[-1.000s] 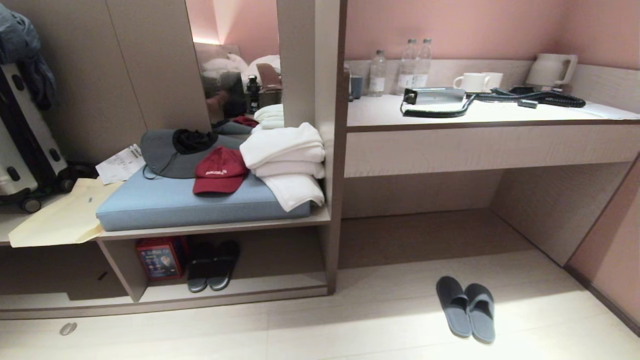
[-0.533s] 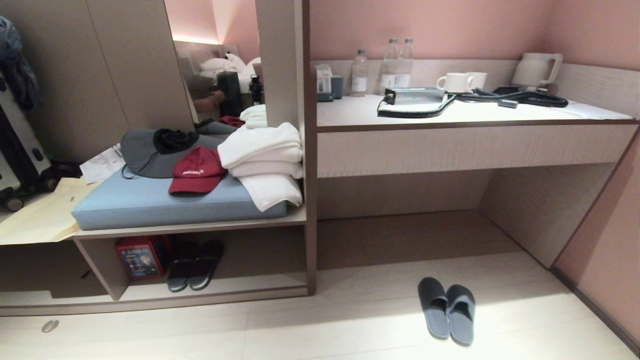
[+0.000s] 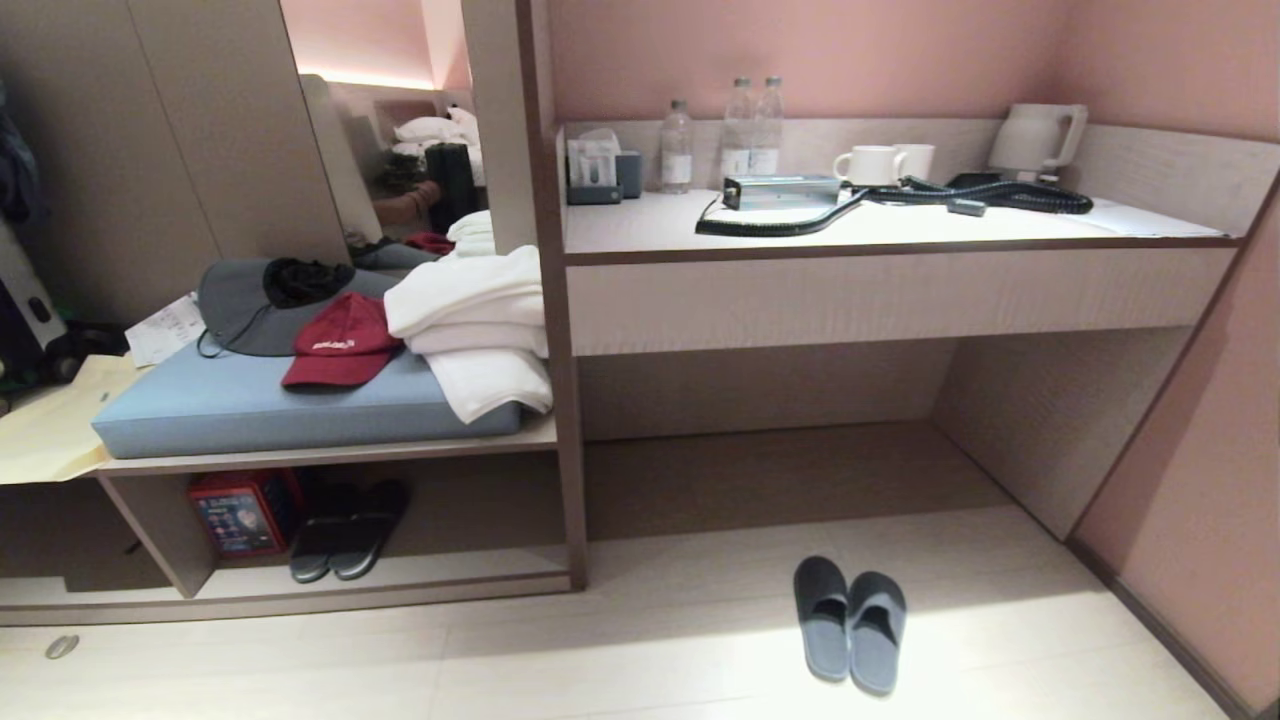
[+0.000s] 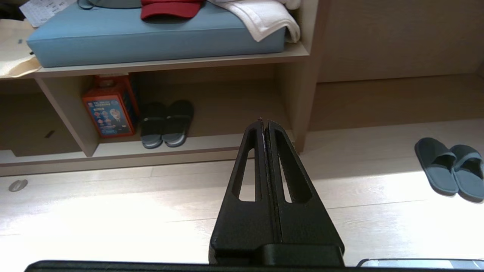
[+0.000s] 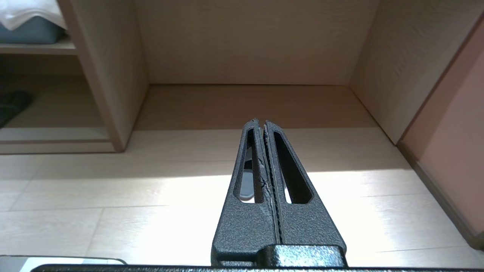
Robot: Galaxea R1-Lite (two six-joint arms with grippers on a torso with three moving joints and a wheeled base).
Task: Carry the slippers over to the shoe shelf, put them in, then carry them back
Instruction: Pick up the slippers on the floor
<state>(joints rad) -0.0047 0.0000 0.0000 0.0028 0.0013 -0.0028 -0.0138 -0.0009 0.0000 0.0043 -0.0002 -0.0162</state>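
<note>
Warm, uneven room light is recorded. A bright washed-out patch is cast on the floor (image 3: pixel 700 640); glare there bleaches detail in both wrist views. Deep shadow is held under the desk counter (image 3: pixel 880 235). Straight edges are bowed toward frame borders.

Left tool (image 4: pixel 264 122) blk, slotted, right tool (image 5: pixel 261 122) textured

Pale floor (image 3: pixel 640 650) — slippers (image 3: pixel 850 620) lying on it (side by side).
</note>
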